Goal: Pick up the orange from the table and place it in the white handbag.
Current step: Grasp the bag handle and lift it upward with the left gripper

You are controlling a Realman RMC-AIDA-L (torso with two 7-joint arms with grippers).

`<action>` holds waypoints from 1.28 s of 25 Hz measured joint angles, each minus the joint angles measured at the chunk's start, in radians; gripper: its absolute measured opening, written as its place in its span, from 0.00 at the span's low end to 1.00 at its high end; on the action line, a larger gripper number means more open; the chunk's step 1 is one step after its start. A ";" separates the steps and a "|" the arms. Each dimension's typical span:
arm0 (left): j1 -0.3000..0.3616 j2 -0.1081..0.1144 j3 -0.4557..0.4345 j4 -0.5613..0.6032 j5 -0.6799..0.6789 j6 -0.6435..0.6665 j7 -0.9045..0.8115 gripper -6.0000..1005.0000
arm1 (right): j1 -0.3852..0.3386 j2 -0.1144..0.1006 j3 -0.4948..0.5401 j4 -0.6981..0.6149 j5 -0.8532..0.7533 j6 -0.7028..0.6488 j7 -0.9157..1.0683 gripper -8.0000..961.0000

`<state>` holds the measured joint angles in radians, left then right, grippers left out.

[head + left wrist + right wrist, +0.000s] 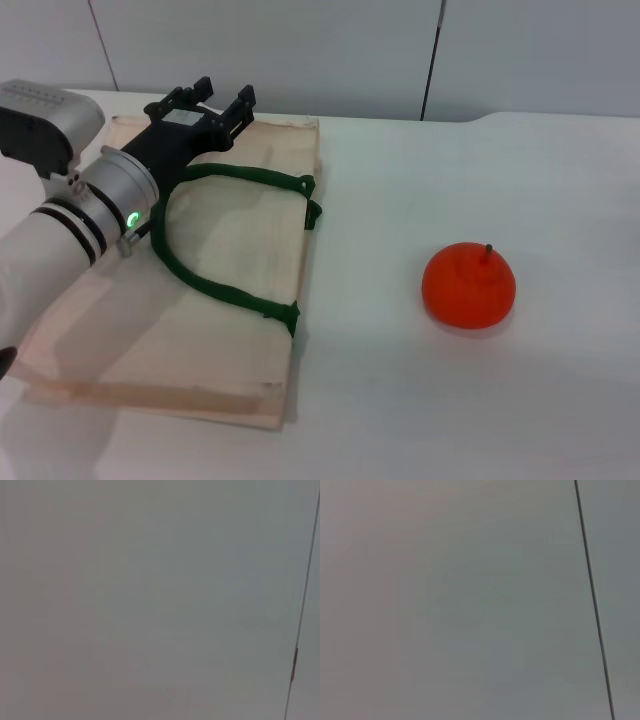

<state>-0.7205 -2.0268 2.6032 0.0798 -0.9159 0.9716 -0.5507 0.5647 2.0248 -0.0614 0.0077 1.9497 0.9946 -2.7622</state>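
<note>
**Status: orange not yet picked; bag not yet opened**

**Progress.** The orange sits on the table, stem up, on the robot's right and well apart from the bag. Nothing holds it. The bag lies flat on the left of the table, its green handles looped across the top face and its mouth apparently closed flat. Judged from this, no step of the task is done: grasp, carry and placement all remain.

**Grippers.** The left gripper hangs over the far end of the bag, pointing away from the robot. Its two fingers stand apart with nothing between them: released and empty. The right gripper is not in view; both wrist views show only a plain grey wall with a seam.

**Edges and room.**
- The bag's right edge faces the orange, with bare table between them.
- Open table surrounds the orange on all sides, so a grasp from above looks unobstructed.
- The left arm covers part of the bag; placement likely needs the mouth lifted by a handle first.
</note>
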 joint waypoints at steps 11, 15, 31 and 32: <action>0.000 0.001 0.000 0.000 0.000 -0.002 -0.004 0.64 | 0.000 0.000 0.000 0.000 0.000 -0.002 0.001 0.81; -0.015 0.012 0.018 -0.017 0.039 -0.012 -0.140 0.64 | 0.000 0.000 0.000 0.000 0.000 -0.002 0.001 0.81; -0.193 0.013 0.262 -0.700 0.311 0.458 -0.941 0.64 | 0.006 -0.001 -0.002 -0.003 -0.002 -0.004 0.001 0.81; -0.208 0.018 0.262 -0.763 0.334 0.498 -0.985 0.64 | 0.007 -0.001 -0.001 -0.004 -0.002 -0.004 0.001 0.81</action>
<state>-0.9285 -2.0093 2.8648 -0.6836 -0.5814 1.4696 -1.5361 0.5712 2.0233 -0.0628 0.0038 1.9482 0.9908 -2.7611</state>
